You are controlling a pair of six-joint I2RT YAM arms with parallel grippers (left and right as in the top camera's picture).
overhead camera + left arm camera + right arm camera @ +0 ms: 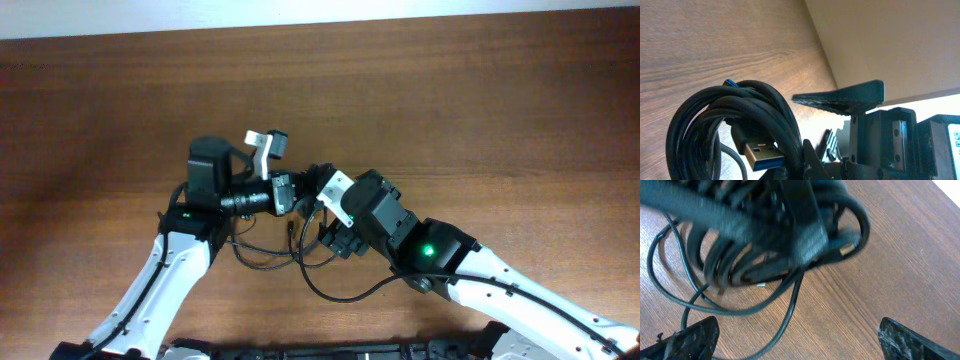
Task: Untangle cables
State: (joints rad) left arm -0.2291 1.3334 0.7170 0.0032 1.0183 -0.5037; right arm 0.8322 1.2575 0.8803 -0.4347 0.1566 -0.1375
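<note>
The cables are thin black cords. A palm-sized coil of them (700, 120) with a blue-tongued USB plug (762, 155) fills the left wrist view. My left gripper (799, 120) is shut on a strand of that coil and holds it above the table. In the overhead view the left gripper (290, 192) meets the right gripper (320, 210) at the table's middle. The right wrist view shows the lifted coil (860, 225) just ahead, blurred. Loose loops (790, 305) trail down onto the wood. My right gripper (800, 340) is open and empty, its fingers either side of one loose strand below.
Loose cable loops (340, 295) lie on the brown wooden table (480, 100) in front of both arms. A pale wall edge (880, 40) runs behind the table. Thicker black cords run along the near edge by the robot bases (330, 350).
</note>
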